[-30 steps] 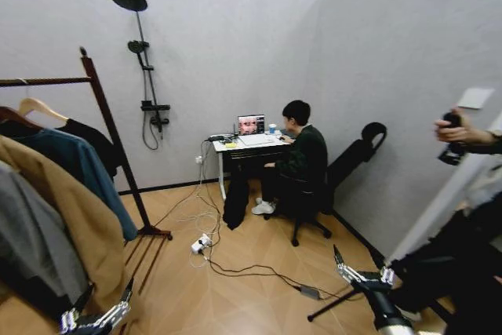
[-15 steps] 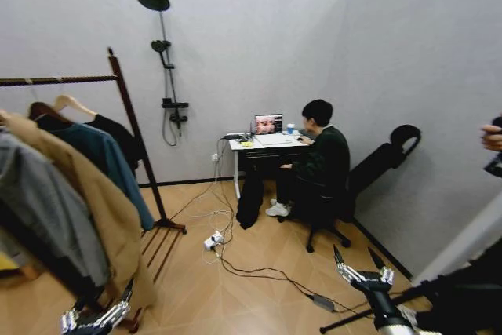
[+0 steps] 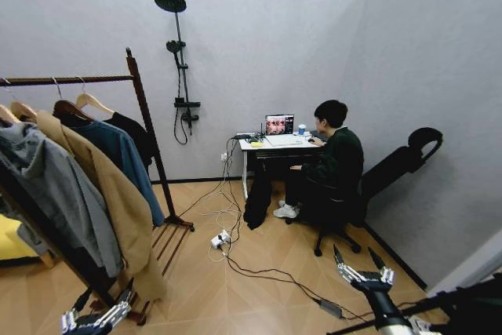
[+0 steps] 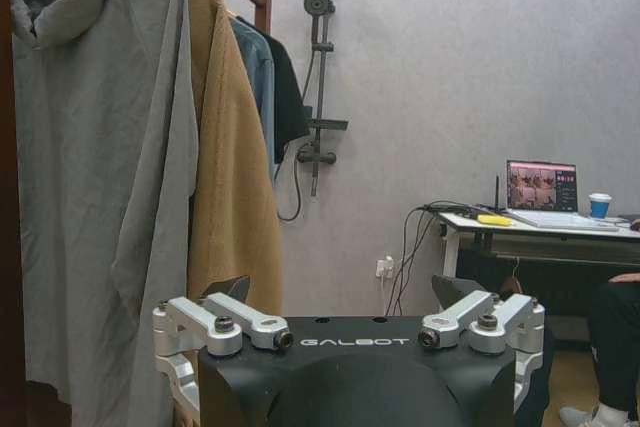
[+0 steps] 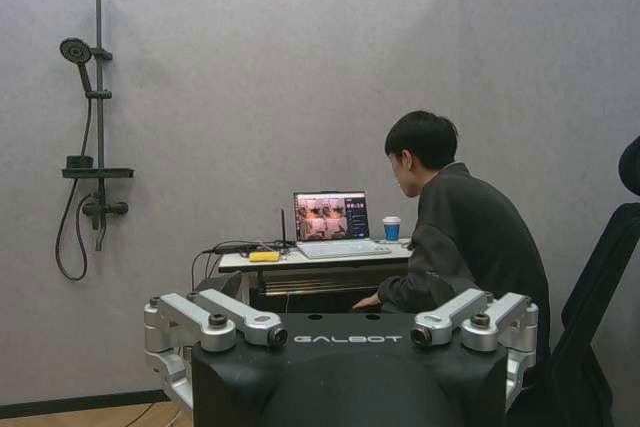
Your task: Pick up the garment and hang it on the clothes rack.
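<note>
Head view, black garment (image 3: 132, 132), wooden hanger (image 3: 92, 101)

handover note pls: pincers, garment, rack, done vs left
Left pincer: open, holds nothing, low at the robot's left, near the rack's base.
Right pincer: open, holds nothing, low at the robot's right, over bare floor.
Garment: black top on a wooden hanger, hanging from the clothes rack bar, last in the row beside the end post, next to the blue shirt.
Also on the bar: tan coat, grey hooded garment.
Done: the garment hangs on the rack.
Left: as things lie, nothing obvious; check the hook seats properly.
</note>
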You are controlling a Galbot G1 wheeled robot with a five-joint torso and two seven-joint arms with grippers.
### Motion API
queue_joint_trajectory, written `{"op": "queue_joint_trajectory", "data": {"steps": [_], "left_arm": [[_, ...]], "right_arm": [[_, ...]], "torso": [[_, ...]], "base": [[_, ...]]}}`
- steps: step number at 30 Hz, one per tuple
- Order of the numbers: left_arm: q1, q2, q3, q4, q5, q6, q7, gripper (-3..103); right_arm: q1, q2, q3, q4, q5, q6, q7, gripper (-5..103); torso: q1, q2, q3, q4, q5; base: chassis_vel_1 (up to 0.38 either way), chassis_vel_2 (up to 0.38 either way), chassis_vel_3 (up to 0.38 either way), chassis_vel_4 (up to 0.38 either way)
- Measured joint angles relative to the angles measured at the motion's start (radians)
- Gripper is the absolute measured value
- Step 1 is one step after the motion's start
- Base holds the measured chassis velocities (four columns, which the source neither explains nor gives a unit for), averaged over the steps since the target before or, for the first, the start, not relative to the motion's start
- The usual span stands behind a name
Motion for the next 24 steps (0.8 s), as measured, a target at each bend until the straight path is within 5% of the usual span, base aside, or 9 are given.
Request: {"op": "queue_joint_trajectory", "data": {"steps": [11, 24], "left_arm": [[0.000, 0.000, 0.000, 0.000, 0.000, 0.000, 0.000, 100], [0.000, 0.000, 0.000, 0.000, 0.000, 0.000, 0.000, 100]], "right_arm": [[0.000, 0.000, 0.000, 0.000, 0.000, 0.000, 0.000, 100], [0.000, 0.000, 0.000, 0.000, 0.000, 0.000, 0.000, 100]], "torso": [[-0.001, 0.001, 0.000, 0.0002, 0.0000], [0.000, 0.000, 0.000, -0.0001, -0.0001]], "base": [[0.070, -0.166, -0.062, 0.176], [-0.017, 0.007, 0.002, -0.012]]}}
